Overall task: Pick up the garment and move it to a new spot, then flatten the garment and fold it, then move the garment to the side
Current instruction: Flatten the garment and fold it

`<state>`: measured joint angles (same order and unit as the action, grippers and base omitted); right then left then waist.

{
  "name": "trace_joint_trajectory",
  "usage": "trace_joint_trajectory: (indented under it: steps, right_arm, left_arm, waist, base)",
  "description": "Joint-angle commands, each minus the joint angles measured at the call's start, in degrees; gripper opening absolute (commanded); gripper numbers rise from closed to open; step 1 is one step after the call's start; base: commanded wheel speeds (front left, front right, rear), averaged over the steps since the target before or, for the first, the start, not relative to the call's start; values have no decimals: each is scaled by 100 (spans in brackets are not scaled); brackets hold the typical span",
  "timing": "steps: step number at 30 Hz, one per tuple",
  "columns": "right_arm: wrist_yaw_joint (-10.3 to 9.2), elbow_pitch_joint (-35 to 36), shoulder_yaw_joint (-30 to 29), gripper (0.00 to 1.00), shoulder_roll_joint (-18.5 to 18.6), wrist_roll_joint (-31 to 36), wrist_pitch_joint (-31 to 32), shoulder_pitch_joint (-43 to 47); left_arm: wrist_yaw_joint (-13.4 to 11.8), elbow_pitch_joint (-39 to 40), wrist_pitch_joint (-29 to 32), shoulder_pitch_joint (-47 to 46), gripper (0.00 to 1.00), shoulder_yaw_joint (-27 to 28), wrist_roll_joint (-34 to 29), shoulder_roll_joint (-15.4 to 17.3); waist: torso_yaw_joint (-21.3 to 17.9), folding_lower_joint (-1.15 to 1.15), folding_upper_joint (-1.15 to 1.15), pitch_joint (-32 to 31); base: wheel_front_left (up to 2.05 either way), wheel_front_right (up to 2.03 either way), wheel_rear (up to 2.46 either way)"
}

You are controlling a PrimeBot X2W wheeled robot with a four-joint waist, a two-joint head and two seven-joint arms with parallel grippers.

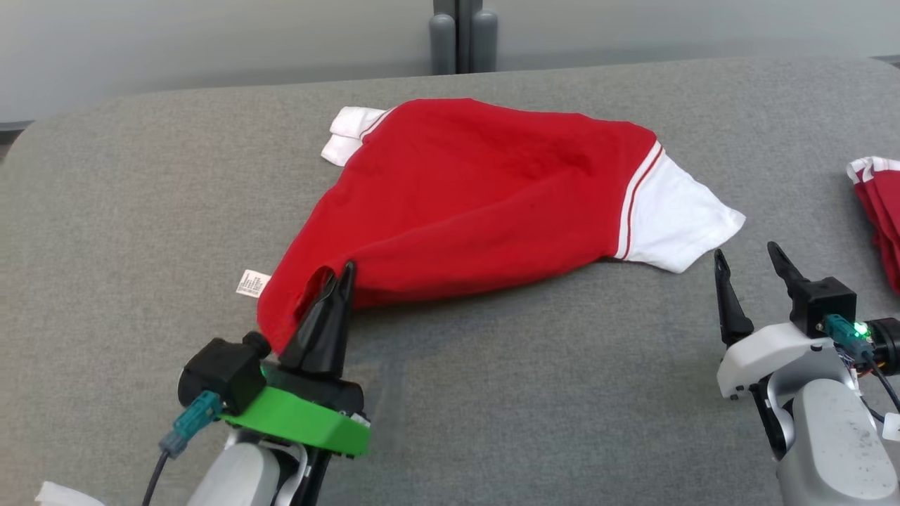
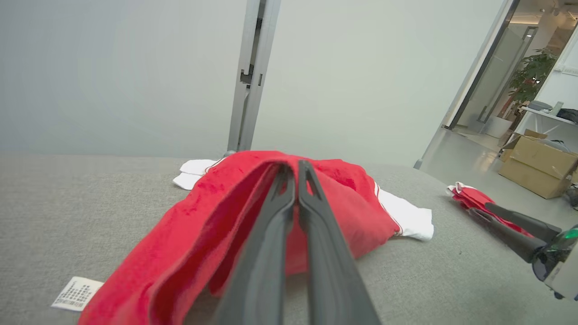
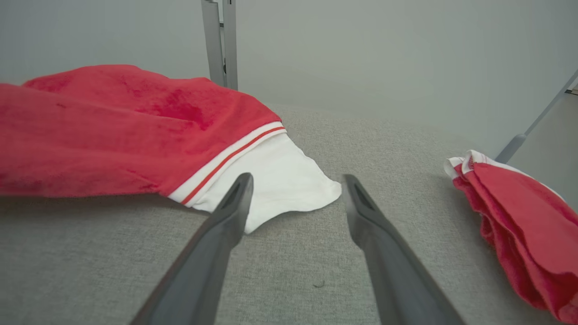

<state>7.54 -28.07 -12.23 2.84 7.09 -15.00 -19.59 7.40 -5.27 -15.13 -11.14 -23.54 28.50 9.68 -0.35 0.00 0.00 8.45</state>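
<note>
The garment point(image 1: 478, 197) is a red shirt with white sleeves, spread loosely across the grey table point(image 1: 140, 211); a white care label point(image 1: 252, 283) sticks out at its near left corner. My left gripper point(image 1: 339, 275) is shut on the garment's near left hem, and the cloth rises in a fold around the fingers point(image 2: 295, 180). My right gripper point(image 1: 747, 254) stands open just in front of the white sleeve point(image 1: 675, 214), not touching it. In the right wrist view the sleeve point(image 3: 280, 180) lies just beyond the open right gripper point(image 3: 297, 180).
A second red and white garment point(image 1: 879, 211) lies folded at the table's right edge, seen also in the right wrist view as a red pile point(image 3: 519, 212). A grey post point(image 1: 460, 35) stands behind the table. Cardboard boxes point(image 2: 537, 167) sit on the floor beyond.
</note>
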Motion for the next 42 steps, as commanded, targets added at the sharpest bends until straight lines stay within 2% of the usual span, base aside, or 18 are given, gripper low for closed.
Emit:
trace_joint_trajectory:
  steps: [1, 11, 19, 20, 21, 22, 29, 36, 42]
  right_arm:
    - [-12, 35, 28, 100, 17, -37, -24, 31]
    - [-12, 86, 294, 100, 16, -72, -24, -320]
    - [-12, 85, 415, 100, 16, -106, -24, -454]
    - [-12, 76, 422, 100, 16, -120, -24, -450]
    - [-12, 66, 426, 100, 17, -128, -24, -446]
    - [-12, 54, 426, 100, 16, -135, -24, -435]
    - [-12, -31, 421, 100, 17, -197, -24, -335]
    - [-12, -71, 446, 100, 17, -288, -24, -210]
    - [-12, -67, 477, 100, 18, -306, -24, -244]
  left_arm:
    - [16, -78, 1, 60, 0, 99, -26, 61]
    - [16, -1349, 2, -616, 0, 569, 200, 172]
    - [16, -2335, 1, -1176, 0, 974, 20, 150]
    - [16, -2407, 1, -1209, 10, 1069, -34, 117]
    - [16, -2439, 1, -1228, 36, 1134, -106, 87]
    - [16, -2467, 1, -1225, 100, 1170, -176, 43]
    - [16, -2238, 1, -839, 100, 1442, -523, -258]
    - [16, -1823, 2, -252, 100, 932, -573, -483]
    - [16, -1889, 1, -121, 100, 576, -322, -493]
  waist:
    - [69, 0, 0, 19]
    - [-164, 0, 0, 552]
    - [-276, 0, 0, 783]
    - [-277, 0, 0, 781]
    - [-275, 0, 0, 777]
    - [-266, 0, 0, 758]
    - [-161, 0, 0, 587]
    - [-80, 0, 0, 440]
    - [-79, 0, 0, 465]
  base:
    - [0, 0, 0]
    - [0, 0, 0]
    - [0, 0, 0]
    - [0, 0, 0]
    - [0, 0, 0]
    - [0, 0, 0]
    - [0, 0, 0]
    - [0, 0, 0]
    - [0, 0, 0]
